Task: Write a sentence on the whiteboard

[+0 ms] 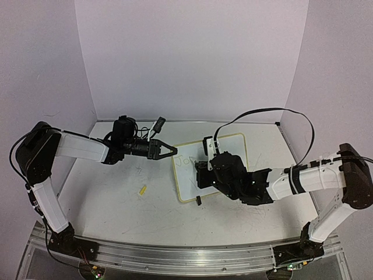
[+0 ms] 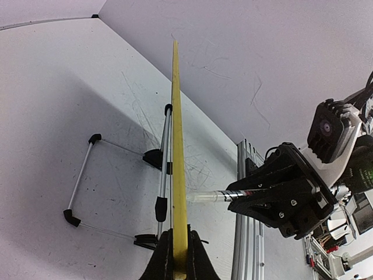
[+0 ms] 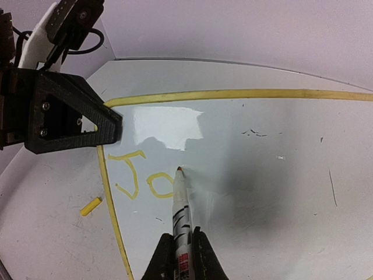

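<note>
The sentence (image 3: 133, 175), in thin yellow-green handwriting, is barely begun. I am reading only a "J" and an "o", sitting in the 10 o'clock corner of the small white rectangular whiteboard (image 3: 262, 175) with the thin pale-yellow rim. In the top view the board is propped up near the middle of the scuffed white table (image 1: 116, 204). The left wrist view is showing a thin metal wire stand with black feet (image 2: 87, 175) behind it. The slim white pen with the yellow tip (image 3: 182, 204) is pointing towards 12 o'clock, its tip just at 2 o'clock of the "o". I cannot tell whether it is touching the surface or hanging just off it. The right gripper (image 3: 182, 242) is clamping the pen barrel tightly between its fingers. The left gripper (image 1: 169, 150) is reaching in from 9 o'clock and pinching the board's rim, jaws narrow, to steady it. A small yellow cap (image 1: 142, 190) is lying loose on the table at about 8 o'clock from the board, well apart from both arms. I am judging the step in hand to be the writing itself, at the third letter of the first word. The next move is calling for a light, even press and a short stroke towards 3 o'clock, with the left grip holding firm so the board is not sliding.
</note>
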You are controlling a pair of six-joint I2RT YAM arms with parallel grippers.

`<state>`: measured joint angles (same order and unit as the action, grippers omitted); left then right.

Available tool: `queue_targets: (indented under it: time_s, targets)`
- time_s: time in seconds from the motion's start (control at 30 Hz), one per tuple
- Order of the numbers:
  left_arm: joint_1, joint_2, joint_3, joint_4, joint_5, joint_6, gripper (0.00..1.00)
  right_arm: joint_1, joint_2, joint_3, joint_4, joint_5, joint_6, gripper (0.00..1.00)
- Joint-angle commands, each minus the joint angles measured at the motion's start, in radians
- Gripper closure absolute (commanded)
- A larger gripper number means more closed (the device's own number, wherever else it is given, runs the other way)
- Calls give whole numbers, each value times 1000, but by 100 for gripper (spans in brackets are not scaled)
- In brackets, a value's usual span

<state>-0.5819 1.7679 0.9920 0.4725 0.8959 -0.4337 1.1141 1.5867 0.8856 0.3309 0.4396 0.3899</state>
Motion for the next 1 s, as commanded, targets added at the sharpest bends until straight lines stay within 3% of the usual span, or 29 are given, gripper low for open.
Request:
queue_targets:
  time_s: [0.0,0.97]
  targets:
    - [-3,-24,-13,-9,45,-27,100,-1,-6,9,-14,30,23,100]
    - [-2,-21,-11,-9,49,-29,100,9,-41,-44,-36,25,76,100]
